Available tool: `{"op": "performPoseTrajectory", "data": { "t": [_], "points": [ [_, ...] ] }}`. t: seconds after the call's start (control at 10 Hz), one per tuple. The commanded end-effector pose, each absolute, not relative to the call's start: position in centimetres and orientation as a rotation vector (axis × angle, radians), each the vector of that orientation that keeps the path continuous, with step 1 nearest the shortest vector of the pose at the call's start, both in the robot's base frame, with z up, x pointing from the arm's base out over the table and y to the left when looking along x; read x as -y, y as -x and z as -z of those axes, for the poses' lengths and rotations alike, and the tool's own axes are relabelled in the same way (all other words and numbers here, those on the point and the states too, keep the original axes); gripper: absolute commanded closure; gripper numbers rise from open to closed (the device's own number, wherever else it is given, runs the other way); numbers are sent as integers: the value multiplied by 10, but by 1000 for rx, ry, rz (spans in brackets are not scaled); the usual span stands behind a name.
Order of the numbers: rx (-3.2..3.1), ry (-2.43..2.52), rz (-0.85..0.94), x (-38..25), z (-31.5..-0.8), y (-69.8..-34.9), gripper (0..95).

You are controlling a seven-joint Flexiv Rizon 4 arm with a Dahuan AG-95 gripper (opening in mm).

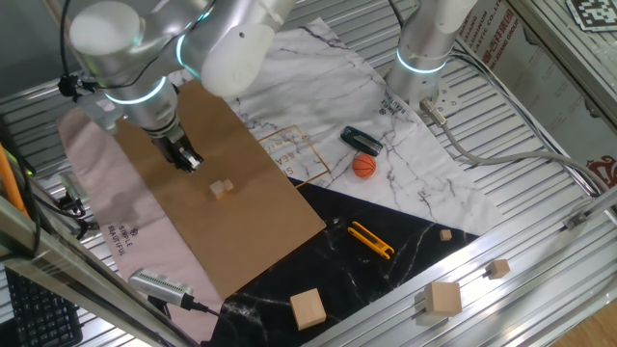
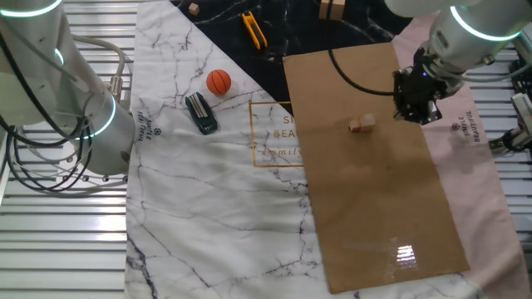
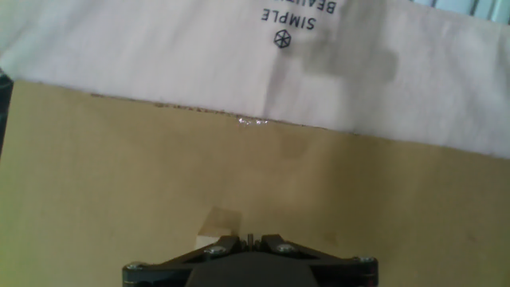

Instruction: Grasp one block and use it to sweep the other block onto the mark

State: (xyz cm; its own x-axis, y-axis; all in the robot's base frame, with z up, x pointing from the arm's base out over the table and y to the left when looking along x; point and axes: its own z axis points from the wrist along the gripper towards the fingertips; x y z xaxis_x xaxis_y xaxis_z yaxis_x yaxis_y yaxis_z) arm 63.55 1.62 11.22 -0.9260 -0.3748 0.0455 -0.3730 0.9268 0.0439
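My gripper (image 1: 189, 160) hovers over the left part of the brown cardboard (image 1: 260, 231), its jaws close together. Nothing sits between the fingertips. A tiny tan block (image 1: 223, 189) lies on the cardboard a short way to the right of the gripper in one fixed view, apart from it. It also shows in the other fixed view (image 2: 362, 124), left of the gripper (image 2: 418, 112). The black mark shows in no view.
An orange ball (image 1: 363, 166) and a black tool (image 1: 361, 140) lie on the marble cloth. A yellow tool (image 1: 371, 239) and large pale cubes (image 1: 308, 308) lie at the front. A second arm's base (image 1: 424, 58) stands behind. Pink cloth (image 3: 199, 56) borders the cardboard.
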Motion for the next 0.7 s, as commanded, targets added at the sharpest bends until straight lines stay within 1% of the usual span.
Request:
{"op": "performPoseTrajectory", "data": {
  "t": [0.1,0.7],
  "points": [
    [3043,-576,45,-16,-114,-633,950],
    [3062,-554,53,-16,-115,-633,950]
  ]
}}
